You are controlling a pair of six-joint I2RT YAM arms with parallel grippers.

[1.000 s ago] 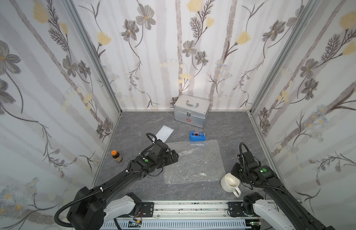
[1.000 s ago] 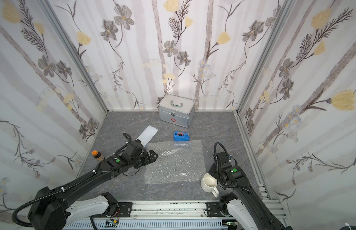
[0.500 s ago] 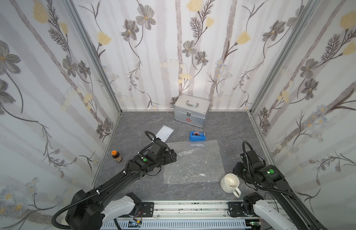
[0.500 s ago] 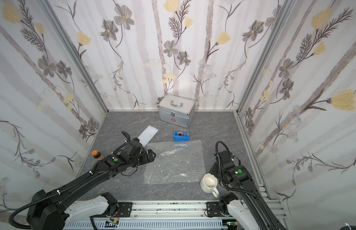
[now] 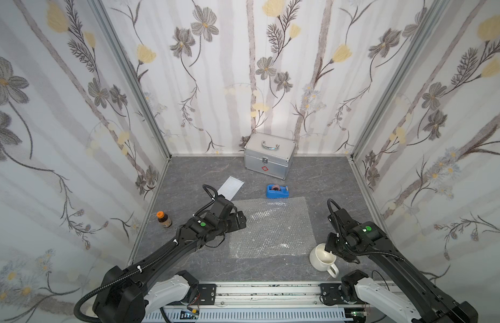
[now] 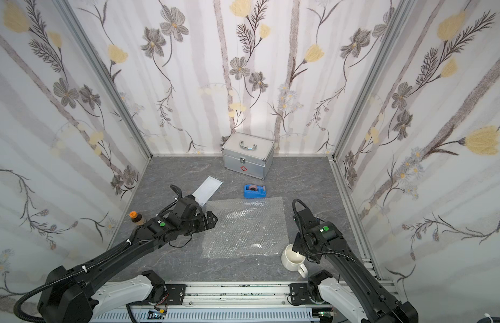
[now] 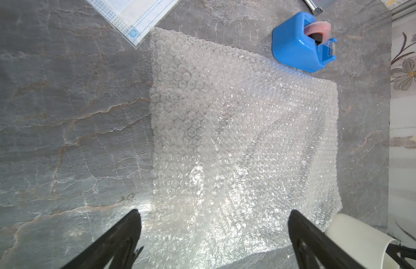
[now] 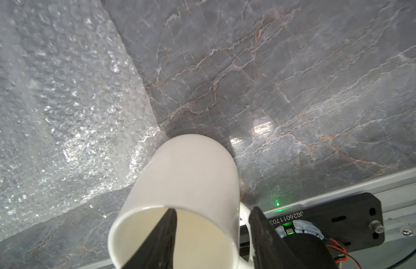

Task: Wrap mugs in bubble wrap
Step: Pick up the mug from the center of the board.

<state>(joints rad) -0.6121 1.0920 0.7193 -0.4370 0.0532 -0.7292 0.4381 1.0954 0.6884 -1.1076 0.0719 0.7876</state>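
Observation:
The cream-white mug [image 5: 323, 258] [image 6: 292, 260] stands upright on the grey table, just off the near right corner of the bubble wrap [image 5: 271, 226] [image 6: 246, 226], which lies flat. My right gripper [image 8: 214, 209] [image 5: 331, 246] straddles the wall of the mug [image 8: 186, 177] on the handle side. One finger is inside the cup, clear of the wall, and the other is outside against the handle. My left gripper [image 7: 214, 212] [image 5: 240, 221] hangs wide open over the left edge of the bubble wrap [image 7: 237, 128], holding nothing.
A blue tape dispenser [image 5: 276, 191] sits just behind the wrap, with a silver case [image 5: 268, 155] at the back wall. A white packet [image 5: 230, 187] lies at the wrap's far left corner. A brown bottle [image 5: 164, 219] stands by the left wall. The metal rail [image 5: 257, 290] runs along the front.
My right gripper has shifted across onto the mug's rim, one finger going inside. The left arm stayed almost still over the wrap's left edge. The mug and the wrap have not moved.

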